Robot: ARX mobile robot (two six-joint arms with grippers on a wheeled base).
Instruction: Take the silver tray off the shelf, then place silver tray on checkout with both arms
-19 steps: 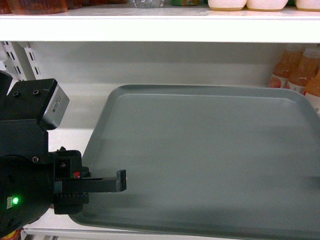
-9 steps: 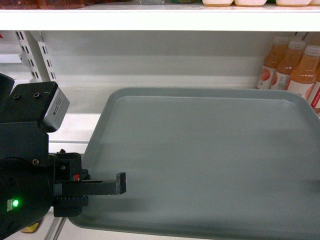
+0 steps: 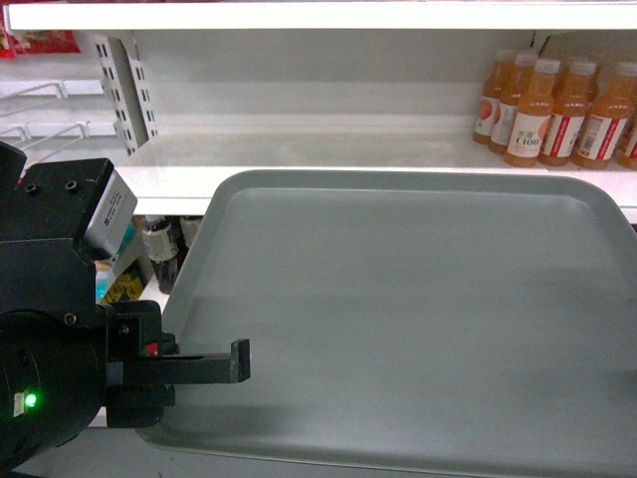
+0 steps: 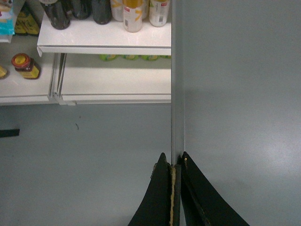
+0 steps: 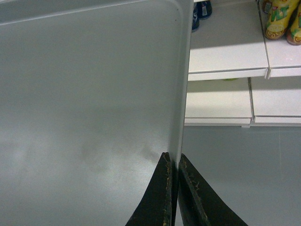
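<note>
The silver tray (image 3: 408, 319) hangs clear in front of the shelf (image 3: 299, 159). The head view shows only the left gripper (image 4: 173, 162) pinching its left rim; the right gripper (image 5: 173, 160), clamping the right rim, appears only in its wrist view.

— What do you see at the back right?
— You've got a cluster of orange juice bottles with pale caps and red-and-white labels (image 3: 542, 110), standing upright and close together.

— And lower on your left?
— Dark bottles (image 4: 75, 10) stand beside a yellow-labelled bottle (image 4: 132, 14). A small jar with a red lid (image 4: 24, 66) sits one level down.

— Anything on the other side?
— You'll find yellow-green packaged drinks (image 5: 282, 21) at the top right corner, and grey floor (image 4: 84, 155) below.
</note>
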